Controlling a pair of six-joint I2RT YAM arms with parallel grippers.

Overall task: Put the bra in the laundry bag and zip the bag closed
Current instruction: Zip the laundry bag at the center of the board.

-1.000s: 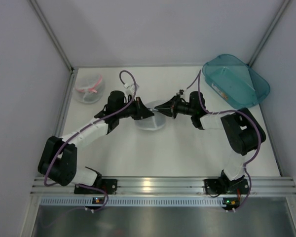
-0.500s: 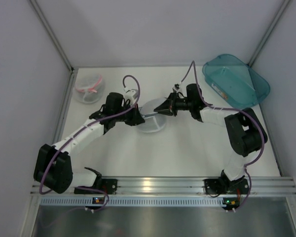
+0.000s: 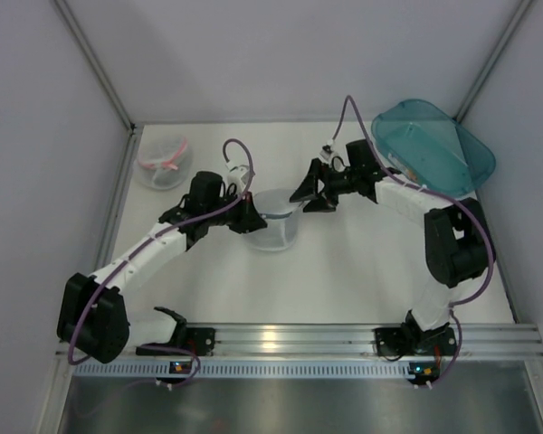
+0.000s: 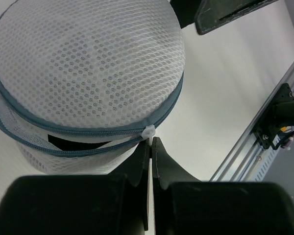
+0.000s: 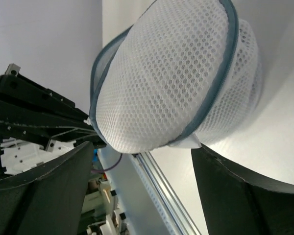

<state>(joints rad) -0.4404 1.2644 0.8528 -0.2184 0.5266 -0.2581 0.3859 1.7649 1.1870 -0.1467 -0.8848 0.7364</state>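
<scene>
My left claw [image 4: 151,142] pinched the small white zip pull [image 4: 148,130] of the round white mesh laundry bag [image 4: 88,63] on the bench [image 3: 344,271]. The small black fabric bra [image 4: 76,143] showed inside, and I judged a zip gap remained. My right claw [image 3: 309,193] gaped wide and empty at its two o'clock. Beyond, obstructing nothing, were a pink-rimmed mesh bag [image 3: 163,163] at ten and a teal plastic bin [image 3: 433,145] at two.

The laundry bag [image 4: 88,63] is white mesh with a fine honeycomb pattern of holes. Its zip rim [image 4: 88,131] is grey-blue and the zip pull [image 4: 148,130] is white. In the gap under the rim there is a black patch [image 4: 78,143]. From above, the bin [image 3: 434,145] at 2 o'clock is clear teal. The other round bag [image 3: 163,163] at 10 o'clock has a pink rim. The table [image 3: 344,271] is white, and the cables [image 3: 238,149] are purple.
</scene>
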